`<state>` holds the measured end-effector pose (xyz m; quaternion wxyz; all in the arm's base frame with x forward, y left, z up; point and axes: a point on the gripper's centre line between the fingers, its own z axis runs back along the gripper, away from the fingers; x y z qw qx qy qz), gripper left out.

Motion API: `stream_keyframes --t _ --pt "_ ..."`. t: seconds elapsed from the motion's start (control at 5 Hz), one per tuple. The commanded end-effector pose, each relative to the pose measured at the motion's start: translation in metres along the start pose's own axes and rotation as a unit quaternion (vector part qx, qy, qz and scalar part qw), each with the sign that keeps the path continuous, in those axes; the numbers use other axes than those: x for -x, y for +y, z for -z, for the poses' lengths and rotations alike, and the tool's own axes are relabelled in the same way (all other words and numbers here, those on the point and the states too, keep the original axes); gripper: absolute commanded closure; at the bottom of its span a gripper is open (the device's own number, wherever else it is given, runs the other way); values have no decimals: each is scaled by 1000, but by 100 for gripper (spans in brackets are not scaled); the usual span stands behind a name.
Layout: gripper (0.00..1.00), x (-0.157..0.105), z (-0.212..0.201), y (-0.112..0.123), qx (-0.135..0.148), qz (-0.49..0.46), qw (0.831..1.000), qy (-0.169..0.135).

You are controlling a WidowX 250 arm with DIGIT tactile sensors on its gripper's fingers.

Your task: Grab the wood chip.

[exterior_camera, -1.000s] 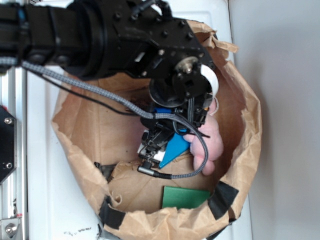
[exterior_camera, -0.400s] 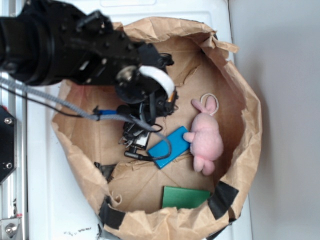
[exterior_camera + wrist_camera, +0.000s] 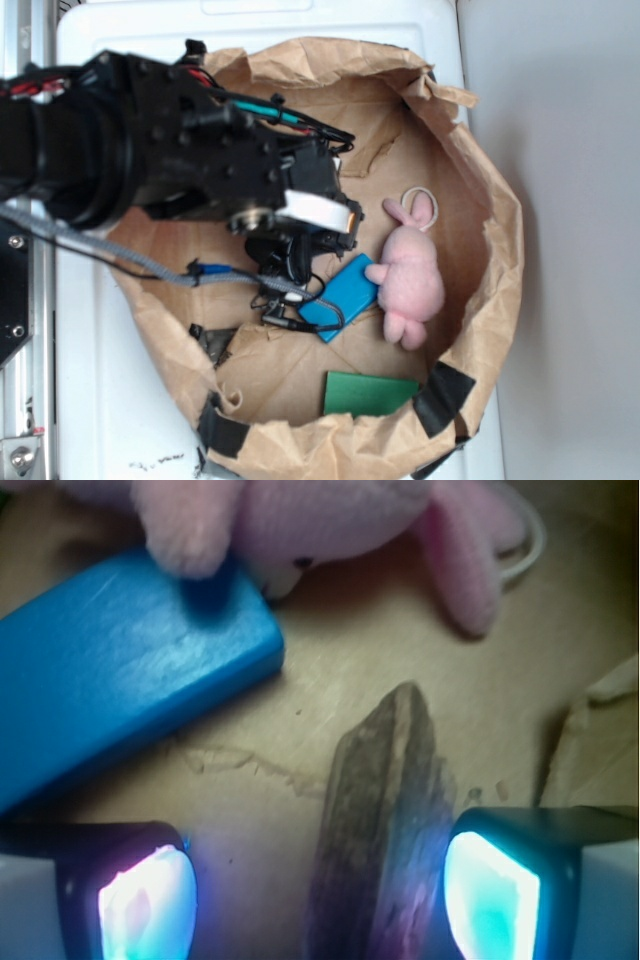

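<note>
Black WidowX arm (image 3: 130, 150) reaches in from the left, wrist angled down w/ cables trailing. Claw (image 3: 320, 895) points downward, jaws spread wide; both fingertip pads (image 3: 145, 905) glow at the wrist view's lower edge.

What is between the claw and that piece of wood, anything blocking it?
Nothing visible. In the wrist view the wood chip already lies between the open gripper's two pads, nearer the right one. The blue block and pink plush bunny sit beyond it.
</note>
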<state>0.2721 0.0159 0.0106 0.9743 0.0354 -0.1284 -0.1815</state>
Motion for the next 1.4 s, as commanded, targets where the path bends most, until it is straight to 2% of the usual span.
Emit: stream_keyframes --t 0.0,0.4,0.6,0.8,1.0,1.2 --pt "100 4 -7 -15 35 -3 999 -5" --pt "100 -3 -34 -8 58 -9 998 -24" --pt "100 -9 -62 0 81 -23 996 -28" --pt "100 -17 -109 14 114 -71 991 -5" --pt "100 -27 -150 18 131 -87 988 10" --pt "100 -29 -150 12 114 -83 990 13"
